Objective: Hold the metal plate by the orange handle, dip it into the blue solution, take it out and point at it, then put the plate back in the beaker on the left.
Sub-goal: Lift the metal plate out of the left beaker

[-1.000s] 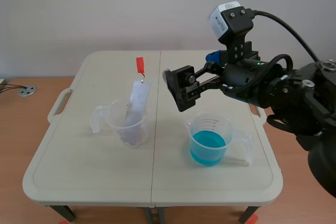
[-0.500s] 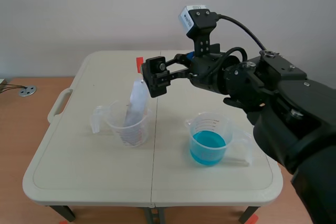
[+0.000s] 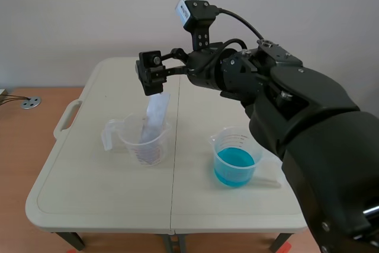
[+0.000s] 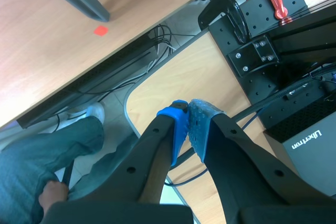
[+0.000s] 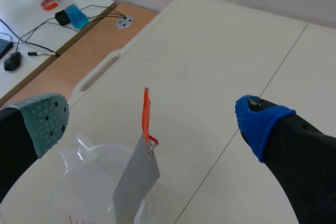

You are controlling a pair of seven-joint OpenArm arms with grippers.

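Orange handle (image 5: 145, 114) stands between the wide-spread fingers of the right pincer (image 5: 155, 120), touching neither. Below it the metal plate (image 5: 135, 182) leans in the clear beaker (image 5: 79, 174) on the bench (image 5: 220, 51). The left pincer (image 4: 189, 129), away from the bench, has its pads pressed together on nothing.

The flat grey metal plate (image 5: 137, 179) looks matt, its thin orange handle (image 5: 145, 114) plastic. The clear plastic beaker (image 3: 132, 141) is glossy; the cream table (image 3: 106, 188) smooth, matt.
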